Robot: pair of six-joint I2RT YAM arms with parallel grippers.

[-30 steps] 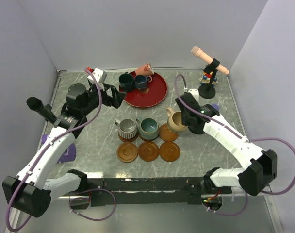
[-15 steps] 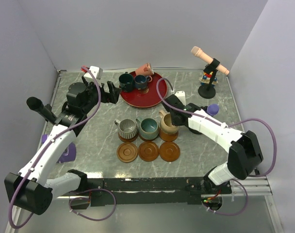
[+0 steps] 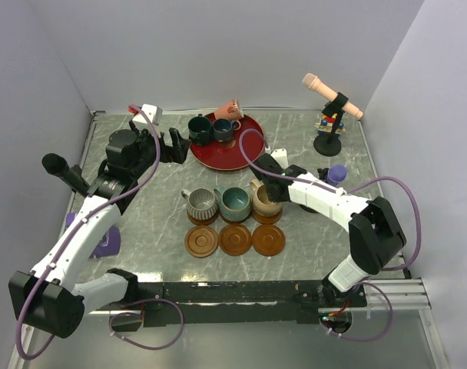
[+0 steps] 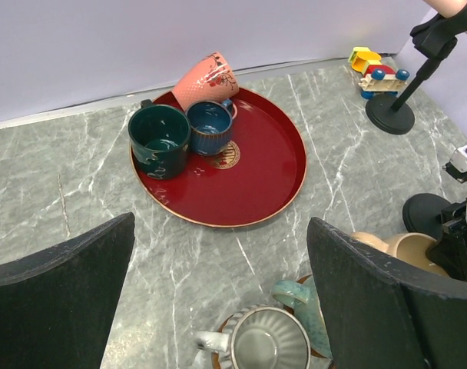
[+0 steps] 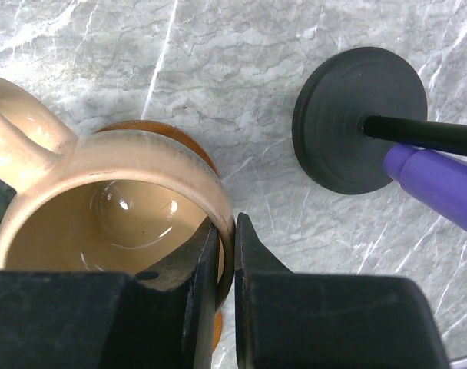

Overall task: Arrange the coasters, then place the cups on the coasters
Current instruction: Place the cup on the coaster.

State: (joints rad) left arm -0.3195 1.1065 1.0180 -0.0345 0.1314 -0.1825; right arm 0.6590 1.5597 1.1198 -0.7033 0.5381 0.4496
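Three bare coasters (image 3: 235, 239) lie in a front row. Behind them the grey ribbed cup (image 3: 201, 203), the teal cup (image 3: 236, 202) and the beige cup (image 3: 263, 198) each stand on a coaster. My right gripper (image 5: 227, 231) is shut on the beige cup's (image 5: 103, 207) rim, one finger inside and one outside, with the coaster (image 5: 168, 132) showing beneath. My left gripper (image 4: 218, 231) hangs open and holds nothing, just left of the red plate (image 4: 256, 169). On the plate stand the dark green cup (image 4: 158, 138) and the dark blue cup (image 4: 209, 127). The pink cup (image 4: 207, 77) leans on the plate's far rim.
A peach microphone (image 3: 332, 96) on a black stand and small toy blocks (image 3: 326, 123) stand at the back right. A purple microphone (image 5: 441, 181) with a black round base (image 5: 360, 119) is just right of the beige cup. A purple object (image 3: 107, 242) lies at the left edge.
My right arm has carried the beige cup leftward and down onto the back-right coaster. The left gripper shifted slightly away from the plate and stayed open.
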